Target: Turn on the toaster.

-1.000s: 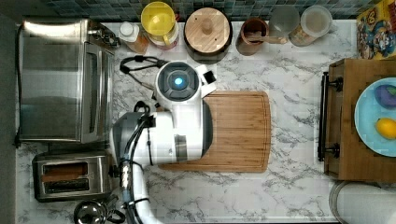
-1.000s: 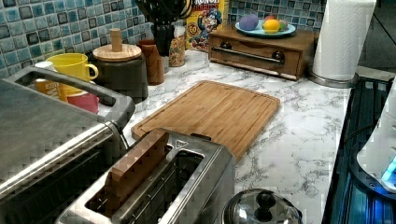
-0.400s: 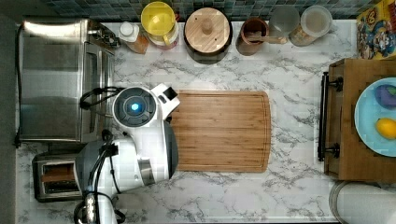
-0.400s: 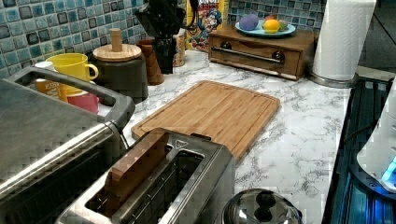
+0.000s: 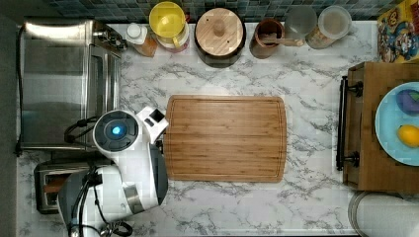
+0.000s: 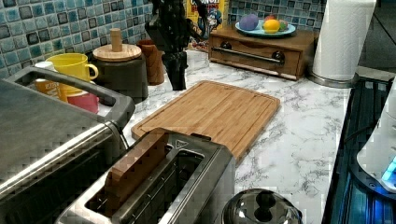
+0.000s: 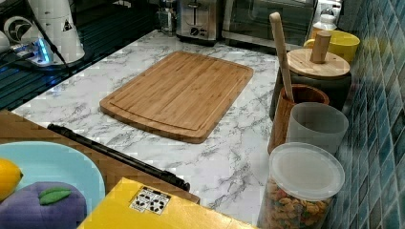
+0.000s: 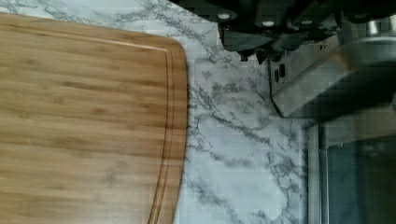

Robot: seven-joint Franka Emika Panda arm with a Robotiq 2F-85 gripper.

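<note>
Marble counter [image 5: 306,84]: one brushed-steel toaster [image 6: 177,182], two slots, bread slice [image 6: 133,170] inside. Gripper [image 6: 176,70] fingers nearly closed.

Open marble counter [image 5: 237,207] around the flat cutting board [image 5: 226,138]; easy passage above both. Tight at the top view's left: toaster [image 6: 163,186] wedged beside the toaster oven [image 5: 64,81], kettle [image 6: 261,210] just next to it. Jars and mugs [image 5: 170,24] lining the tiled back wall.
</note>
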